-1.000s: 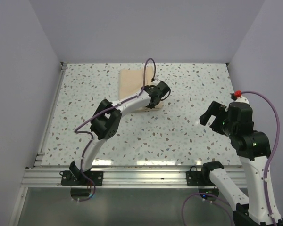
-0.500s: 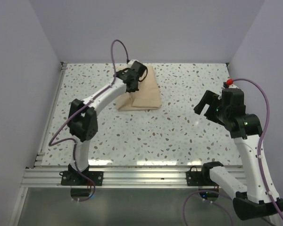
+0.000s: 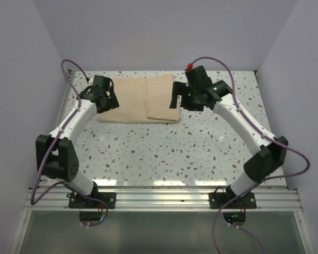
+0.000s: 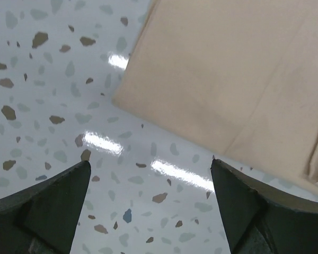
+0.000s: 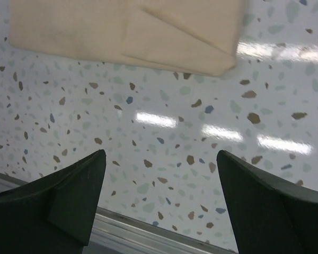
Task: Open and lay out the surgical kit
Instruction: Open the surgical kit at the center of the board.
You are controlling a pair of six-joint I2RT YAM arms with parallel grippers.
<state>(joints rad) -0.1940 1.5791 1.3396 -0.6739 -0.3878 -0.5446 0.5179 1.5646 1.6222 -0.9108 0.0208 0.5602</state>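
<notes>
We judge the job barely begun. The cloth wrap (image 3: 140, 99) lies at the far middle of the counter (image 3: 164, 151), one flap spread flat toward the left, the right part folded in layers. Our left claw (image 3: 110, 100) hangs open and empty at the flap's left edge. Our right claw (image 3: 174, 96) stands open beside the folded end. No tray or instruments show; presumably they are wrapped inside.
</notes>
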